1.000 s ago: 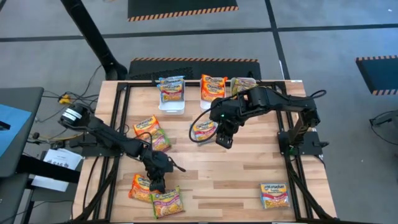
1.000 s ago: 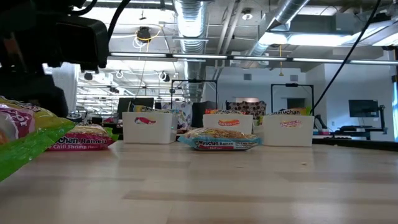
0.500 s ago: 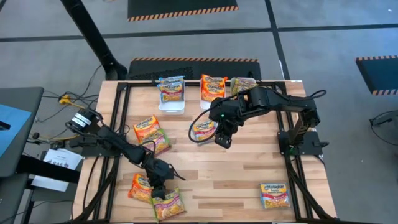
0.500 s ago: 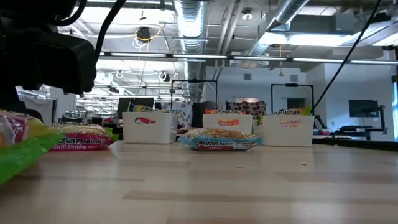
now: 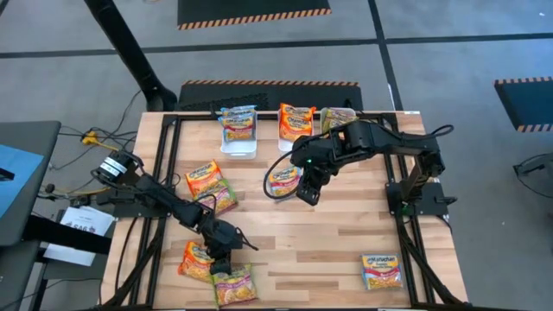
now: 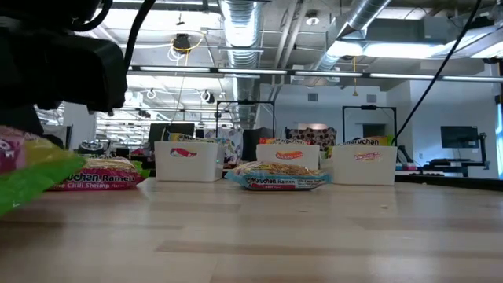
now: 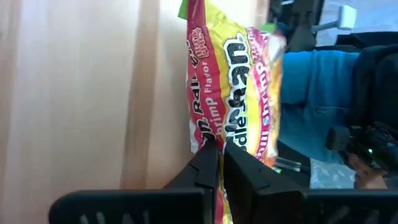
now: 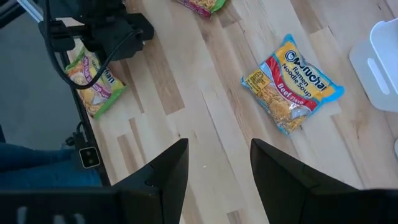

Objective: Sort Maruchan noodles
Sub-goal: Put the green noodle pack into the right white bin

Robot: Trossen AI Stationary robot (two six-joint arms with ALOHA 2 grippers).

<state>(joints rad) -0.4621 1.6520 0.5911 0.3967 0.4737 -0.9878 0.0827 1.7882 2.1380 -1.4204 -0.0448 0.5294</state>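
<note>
On the table [image 5: 328, 246], left fingers [image 7: 208, 163] have just pinched the green-edged packet [image 7: 233, 93].

Six Maruchan noodle packets lie loose on the wooden table [image 5: 328, 242]. Two are orange: one orange packet [image 5: 203, 179] and a second orange packet [image 5: 195, 259]. Two are green-edged: a green-edged packet [image 5: 223, 199] and a green-edged chili shrimp packet [image 5: 232, 283]. Two are blue-edged: a beef packet [image 5: 283, 180] and a second blue-edged packet [image 5: 381, 270].

Three white bins stand in a row along the table's far edge: left bin [image 6: 185, 163], middle bin [image 6: 271, 157] and right bin [image 6: 364, 167]. Each shows at least one packet, but the number inside cannot be told.

Two dark arms reach over the table: left arm [image 5: 160, 197] and right arm [image 5: 371, 138].
</note>
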